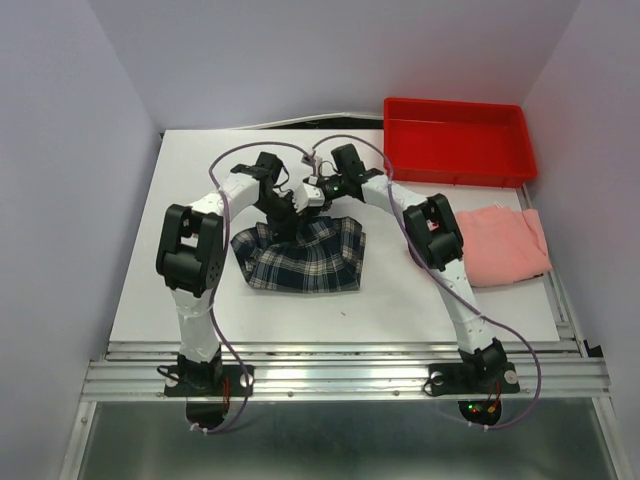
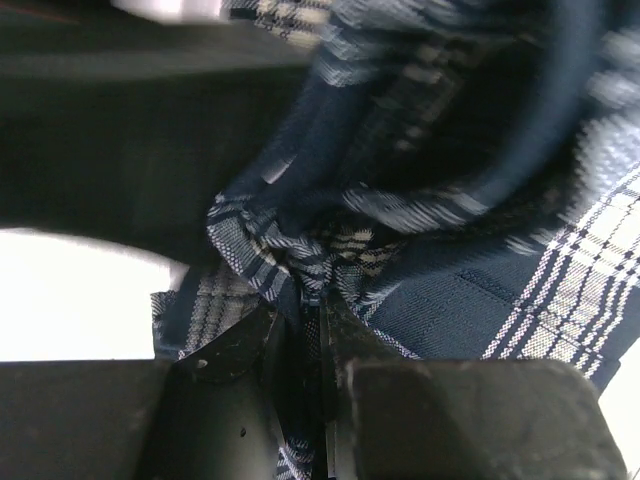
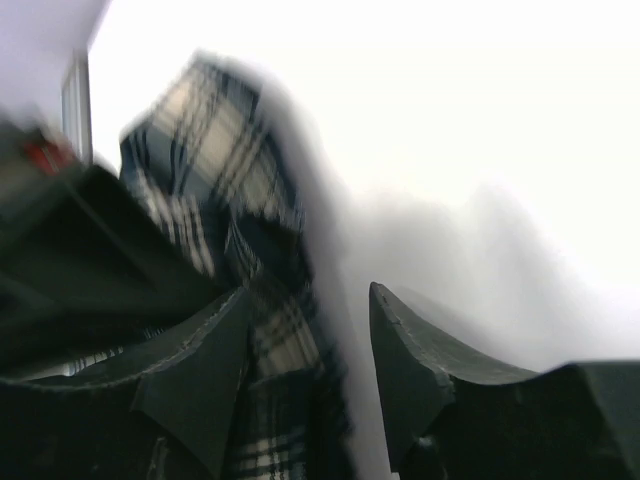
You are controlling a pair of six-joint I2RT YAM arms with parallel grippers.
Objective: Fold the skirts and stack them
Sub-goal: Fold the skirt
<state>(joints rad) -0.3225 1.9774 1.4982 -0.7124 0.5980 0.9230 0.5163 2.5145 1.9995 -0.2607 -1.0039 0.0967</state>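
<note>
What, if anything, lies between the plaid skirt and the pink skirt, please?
Only the right arm: its elbow crosses the table between the plaid skirt and the pink skirt. Nothing else visible lies in that gap; the red tray sits farther back.

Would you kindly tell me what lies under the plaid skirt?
Only the white table shows around the plaid skirt; its far edge is pinched in the left gripper's fingers. Anything beneath is covered.
</note>
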